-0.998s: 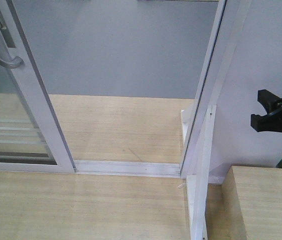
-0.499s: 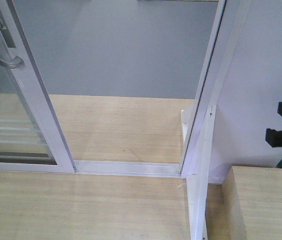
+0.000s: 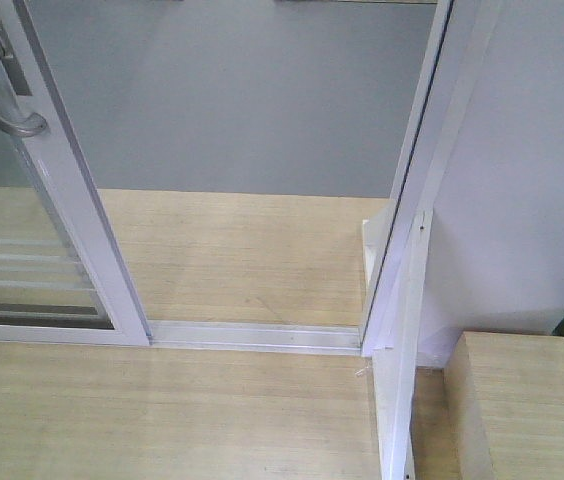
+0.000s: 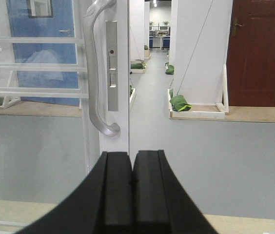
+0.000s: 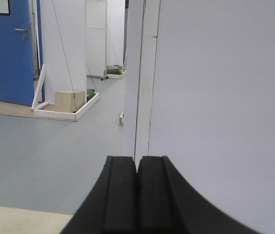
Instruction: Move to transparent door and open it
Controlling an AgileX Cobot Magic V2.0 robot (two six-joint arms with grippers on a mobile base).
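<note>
transparent door [image 3: 22, 240] | rigid, likely heavy, fragile glass; I'd hook its curved handle [image 4: 96, 83] | left tool [image 4: 131, 183] together | right tool [image 5: 137, 187] together

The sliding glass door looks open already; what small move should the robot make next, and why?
Probably drive slowly forward through the gap. The glass door is slid left, its handle at the opening's edge, and the floor beyond the bottom track looks clear. The left gripper and right gripper are shut, holding nothing.
</note>
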